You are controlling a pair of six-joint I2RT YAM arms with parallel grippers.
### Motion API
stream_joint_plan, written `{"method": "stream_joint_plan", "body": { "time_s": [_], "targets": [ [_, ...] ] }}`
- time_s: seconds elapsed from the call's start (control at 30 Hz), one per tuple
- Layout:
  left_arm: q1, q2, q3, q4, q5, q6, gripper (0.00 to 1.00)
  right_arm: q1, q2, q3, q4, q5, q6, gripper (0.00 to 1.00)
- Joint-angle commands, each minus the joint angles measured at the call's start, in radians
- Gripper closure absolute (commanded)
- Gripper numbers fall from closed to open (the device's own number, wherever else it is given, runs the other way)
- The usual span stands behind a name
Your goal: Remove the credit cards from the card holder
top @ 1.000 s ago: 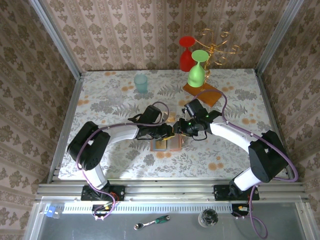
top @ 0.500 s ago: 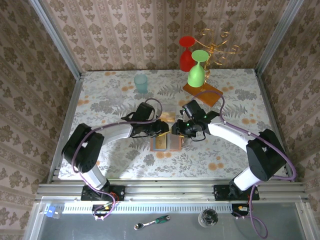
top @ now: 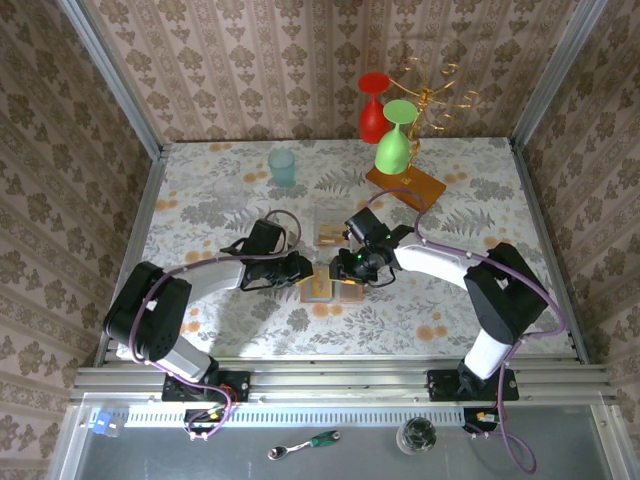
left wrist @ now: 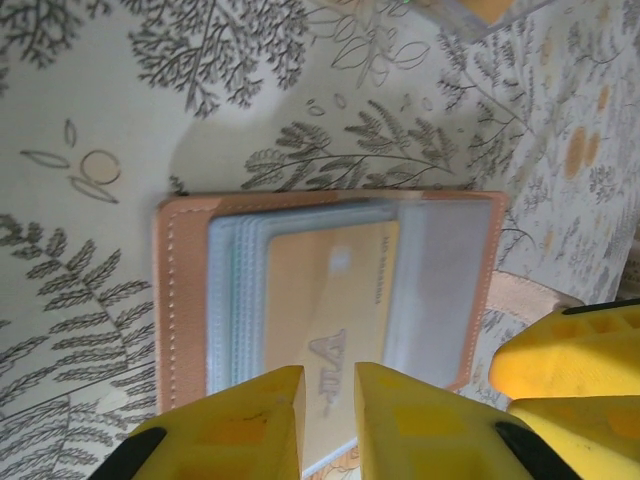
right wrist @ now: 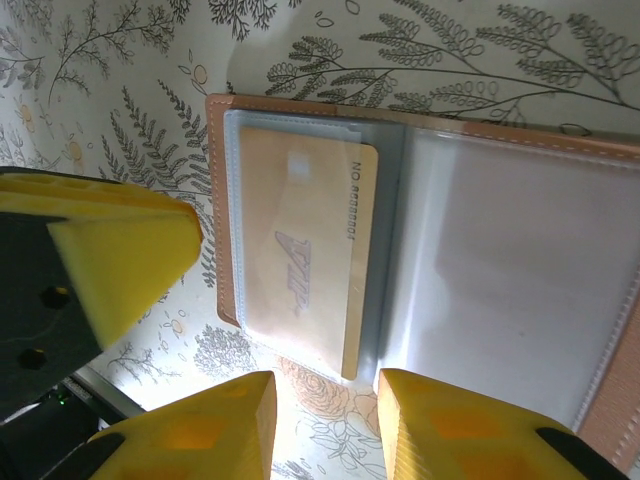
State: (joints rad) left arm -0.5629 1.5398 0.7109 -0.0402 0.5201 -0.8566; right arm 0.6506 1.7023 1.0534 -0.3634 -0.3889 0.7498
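Note:
The card holder [top: 331,291] lies open on the table, tan leather rim [left wrist: 180,300] around clear sleeves [right wrist: 500,250]. An orange-tan credit card [left wrist: 330,290] marked VIP sits in the left sleeve, its lower corner [right wrist: 350,365] still inside it. My left gripper [top: 304,269] hovers over that card's end, its fingers [left wrist: 328,420] a narrow gap apart with the card showing between them. My right gripper [top: 346,271] is open [right wrist: 325,425] at the holder's near edge, one finger over the clear right panel. Another tan card [top: 329,232] lies just behind the holder.
A teal cup [top: 282,166] stands at the back left. A green glass [top: 395,150], a red glass [top: 373,118] and a gold rack [top: 430,95] on a wooden base [top: 408,188] stand at the back right. Both arms crowd the table's middle.
Both grippers have shifted left over the holder. The left jaws have narrowed. The right jaws have kept their width.

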Motion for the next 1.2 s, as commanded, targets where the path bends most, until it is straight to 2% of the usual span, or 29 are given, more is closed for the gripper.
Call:
{"method": "stream_joint_plan", "body": {
  "time_s": [0.0,0.23,0.73,1.17],
  "targets": [
    [0.003,0.005,-0.008,-0.012,0.005,0.036,0.79,0.010,0.025,0.025,0.019,-0.023,0.023,0.66],
    [0.001,0.040,-0.002,-0.063,-0.035,0.073,0.79,0.018,0.045,0.025,0.027,-0.023,0.027,0.66],
    [-0.009,0.040,-0.027,-0.065,-0.046,0.065,0.79,0.024,0.078,0.018,0.085,-0.045,0.059,0.66],
    [-0.009,0.043,-0.031,-0.070,-0.049,0.066,0.79,0.024,0.118,0.026,0.106,-0.051,0.049,0.71]
  ]
}}
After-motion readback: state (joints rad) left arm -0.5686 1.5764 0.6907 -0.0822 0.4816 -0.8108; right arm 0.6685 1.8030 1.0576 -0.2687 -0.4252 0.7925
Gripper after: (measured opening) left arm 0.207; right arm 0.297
